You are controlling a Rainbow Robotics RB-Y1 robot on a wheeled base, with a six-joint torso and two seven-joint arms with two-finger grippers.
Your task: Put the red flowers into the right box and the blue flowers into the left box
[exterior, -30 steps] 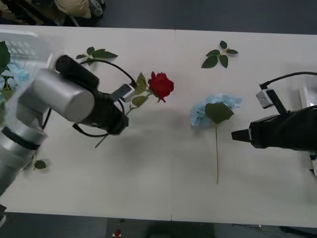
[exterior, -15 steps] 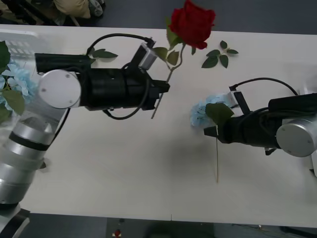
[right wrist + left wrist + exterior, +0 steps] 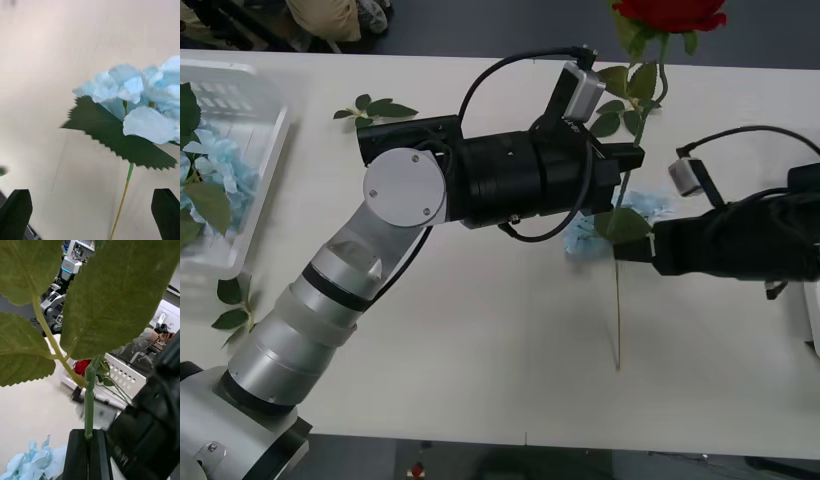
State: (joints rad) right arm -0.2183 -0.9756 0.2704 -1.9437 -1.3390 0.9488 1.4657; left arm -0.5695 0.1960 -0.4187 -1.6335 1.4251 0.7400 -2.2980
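Front view: my left claw pinches the deep-red artificial rose's stem above the pale blue hydrangea cluster on the white counter. Right claw spread beside that cluster. Next, I'd carry the rose rightward.

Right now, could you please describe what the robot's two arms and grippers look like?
The left arm has silver segments and a black forearm with looping black cable and a small grey box. The right arm is black, with similar cable and box. The fingers are black.

deep-red rose, pale blue flower, green serrated leaf, white table
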